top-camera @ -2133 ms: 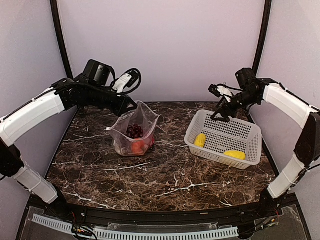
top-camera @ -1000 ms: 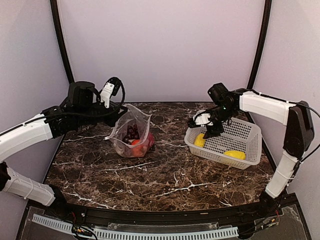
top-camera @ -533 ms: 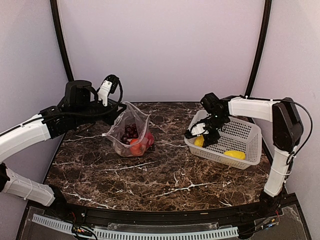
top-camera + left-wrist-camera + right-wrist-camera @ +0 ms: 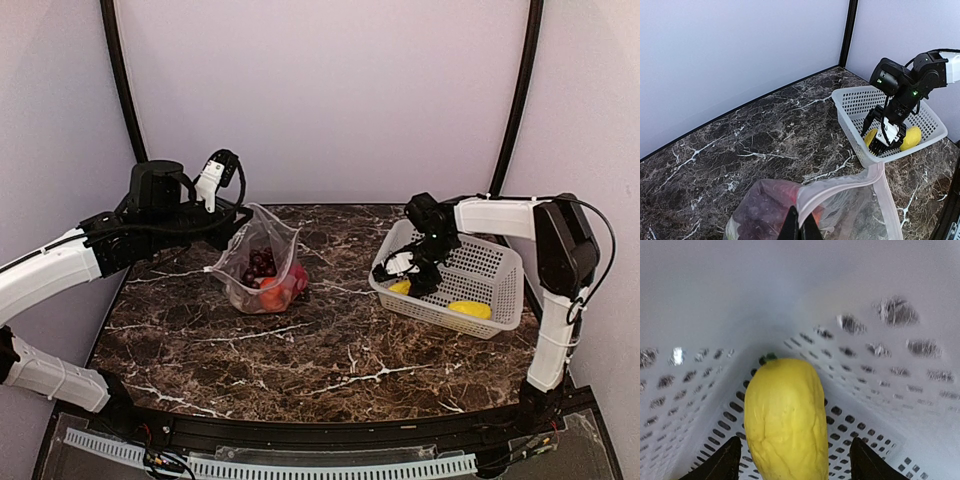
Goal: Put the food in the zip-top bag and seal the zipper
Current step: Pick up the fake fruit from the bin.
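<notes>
At 3 o'clock on the dark marble table point(image 4: 330, 350), a small yellow toy produce piece point(image 4: 785, 415) sat in the corner of the white perforated plastic basket point(image 4: 890, 315). Right gripper point(image 4: 795, 462) jaws were apart, astride it. Risk: a finger could snag the wall, or the squeeze could pop the piece out. Left gripper point(image 4: 800, 227) was clamped on the clear dotted zip-top bag point(image 4: 262, 262) at 10 o'clock. That one-point hold could let the mouth sag.

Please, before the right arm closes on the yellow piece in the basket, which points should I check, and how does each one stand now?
1. Right gripper open: ok, one finger on each side of the yellow piece.
2. Piece centred between the fingers: ok in the right wrist view.
3. Fingers free of the basket wall: cannot tell, the piece lies close to a corner.
4. Left gripper shut on the zip-top bag rim: ok.
5. Bag mouth open: ok, it is held up and gaping.
6. Second yellow piece out of the way: ok, it lies apart in the basket.
</notes>
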